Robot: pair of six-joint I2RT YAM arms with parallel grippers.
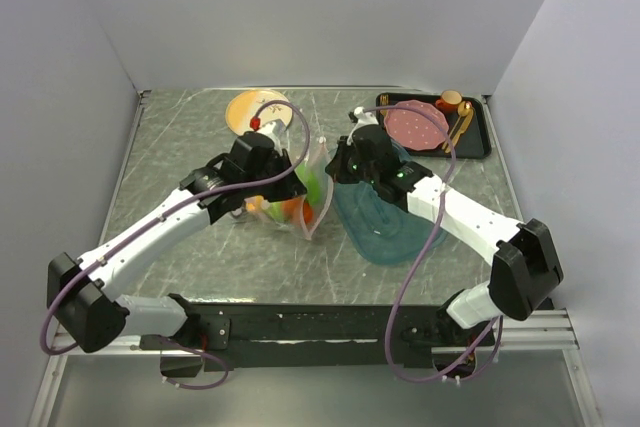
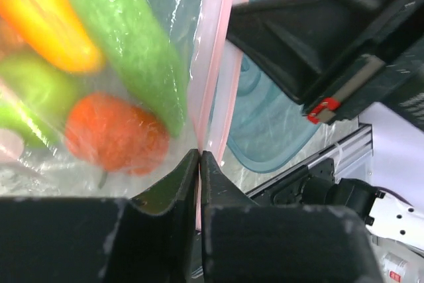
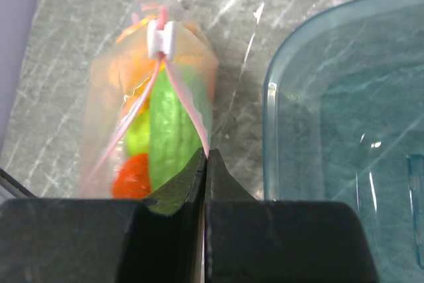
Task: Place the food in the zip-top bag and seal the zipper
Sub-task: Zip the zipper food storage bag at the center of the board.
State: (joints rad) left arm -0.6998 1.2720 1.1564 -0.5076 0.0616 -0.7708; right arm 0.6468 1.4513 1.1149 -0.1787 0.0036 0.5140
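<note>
Zip-top bag (image 1: 312,209): middle of the top view, held up off the counter (image 1: 200,147) between the two hands, just left of the teal tray (image 1: 390,232).
Food (image 3: 169,130): all I can see of it is inside the bag. The cucumber (image 2: 126,51), the tomato (image 2: 116,134) and some yellow and green pieces show through the plastic.
Zipper (image 3: 182,101): not sealed yet, I'd say. Two pink tracks splay apart from the white slider (image 3: 160,36) near the top of the right wrist frame.
Left hand (image 2: 200,158): fingers pressed together on the pink strip, lower centre of its own frame.
Right hand (image 3: 205,158): clamped tight on one pink track partway along the bag's mouth.
Done so far: filling, by the look of it.
Left to do: closing the mouth along its length.
Right wrist view alone: the slider and the gaping tracks.
Left wrist view alone: the fruit close up, with the other arm's dark hand at upper right.
Top view alone: the whole layout, though the zipper is too small to read there.
</note>
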